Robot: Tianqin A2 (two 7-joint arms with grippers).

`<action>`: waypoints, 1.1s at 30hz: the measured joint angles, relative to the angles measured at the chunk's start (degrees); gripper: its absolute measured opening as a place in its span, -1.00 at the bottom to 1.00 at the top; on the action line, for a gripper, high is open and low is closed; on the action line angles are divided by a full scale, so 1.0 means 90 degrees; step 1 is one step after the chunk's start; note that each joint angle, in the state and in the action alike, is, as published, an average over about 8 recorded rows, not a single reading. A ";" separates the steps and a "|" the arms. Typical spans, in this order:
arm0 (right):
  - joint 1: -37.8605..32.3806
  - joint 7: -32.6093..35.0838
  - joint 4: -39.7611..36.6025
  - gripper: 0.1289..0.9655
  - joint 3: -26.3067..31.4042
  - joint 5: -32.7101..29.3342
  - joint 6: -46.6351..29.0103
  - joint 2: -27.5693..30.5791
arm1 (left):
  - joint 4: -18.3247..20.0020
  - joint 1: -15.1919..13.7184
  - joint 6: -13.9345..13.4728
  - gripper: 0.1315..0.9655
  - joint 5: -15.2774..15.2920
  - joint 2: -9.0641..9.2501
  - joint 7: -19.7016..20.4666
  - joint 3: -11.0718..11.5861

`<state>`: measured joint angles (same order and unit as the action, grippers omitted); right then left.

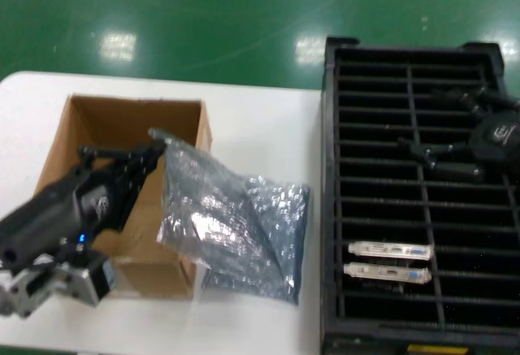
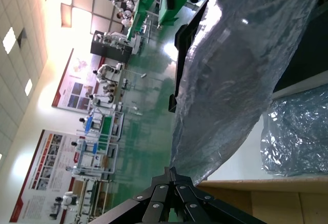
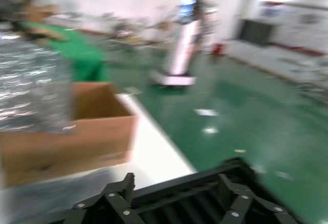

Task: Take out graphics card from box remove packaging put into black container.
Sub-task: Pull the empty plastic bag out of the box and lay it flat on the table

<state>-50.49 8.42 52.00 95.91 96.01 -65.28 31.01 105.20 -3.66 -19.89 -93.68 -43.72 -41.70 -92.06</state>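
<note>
My left gripper [image 1: 156, 149] hangs over the brown box [image 1: 89, 132], shut on a top corner of a crinkly silver packaging bag [image 1: 195, 196]. The bag dangles over the box's right wall. The left wrist view shows the jaws [image 2: 171, 172] pinched together on that corner of the bag [image 2: 230, 80]; I cannot tell whether a card is inside. A second silver bag [image 1: 272, 237] lies on the table beside the box. Two graphics cards [image 1: 390, 251] [image 1: 388, 273] stand in slots of the black container [image 1: 331, 209]. My right gripper [image 1: 422, 123] hovers open over the container's far half, holding nothing.
The white table [image 1: 260, 127] ends just beyond the box, with green floor behind it. In the right wrist view the open gripper [image 3: 177, 183] looks across the container's rim [image 3: 169, 196] toward the box [image 3: 77, 137] and the hanging bag [image 3: 31, 90].
</note>
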 joint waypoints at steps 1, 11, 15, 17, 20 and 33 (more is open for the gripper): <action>0.0178 -0.0094 0.0165 -0.12 -0.0268 -0.0100 0.0273 -0.0112 | 0.0000 0.0000 0.0000 -0.98 0.0000 0.0000 0.0000 0.0000; 0.1636 -0.2182 0.1937 0.43 -0.2572 -0.2239 0.2655 -0.1674 | 0.0000 0.0000 0.0000 -0.98 0.0000 0.0000 0.0000 0.0000; 0.2029 -0.3110 0.2548 0.43 -0.3118 -0.3163 0.3197 -0.2242 | 0.0000 0.0000 0.0000 -0.98 0.0000 0.0000 0.0000 0.0000; 0.2134 -0.3372 0.2712 0.52 -0.3243 -0.3423 0.3322 -0.2392 | 0.0001 0.0000 0.0000 -0.98 0.0000 0.0000 0.0001 0.0000; 0.2184 -0.3499 0.2791 0.64 -0.3297 -0.3548 0.3378 -0.2461 | 0.0047 -0.0004 0.0002 -0.98 0.0036 -0.0030 0.0145 -0.0010; 0.2189 -0.3507 0.2796 0.96 -0.3299 -0.3557 0.3383 -0.2465 | 0.0576 -0.0528 -0.1782 -0.98 0.1525 0.0835 0.3429 0.0664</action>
<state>-30.78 -23.14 77.17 66.21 64.00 -34.83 8.82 110.39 -8.41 -35.93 -79.95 -36.21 -10.84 -86.09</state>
